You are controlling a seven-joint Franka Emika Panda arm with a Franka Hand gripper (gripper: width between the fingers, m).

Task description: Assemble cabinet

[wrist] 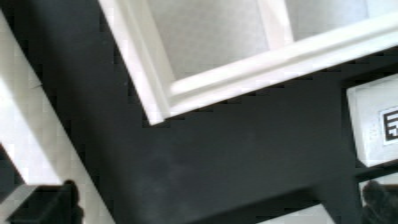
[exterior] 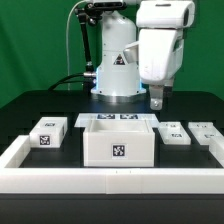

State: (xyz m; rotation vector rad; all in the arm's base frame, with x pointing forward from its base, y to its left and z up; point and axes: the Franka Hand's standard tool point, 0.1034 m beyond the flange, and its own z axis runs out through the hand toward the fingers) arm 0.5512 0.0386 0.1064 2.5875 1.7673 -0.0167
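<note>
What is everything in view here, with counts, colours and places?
cabinet: one, white open-topped box, tag on its front, table centre.
tagged piece: one, white, on the exterior view's left of the cabinet.
flat panels: two, white, side by side on the exterior view's right of the cabinet.
marker board: one, white, behind the cabinet.
border rail: one, white, along the table's front and sides.
table: one, black.
robot base: one, white, at the back.
gripper: one, open, empty, above the table in front of the panels.
</note>
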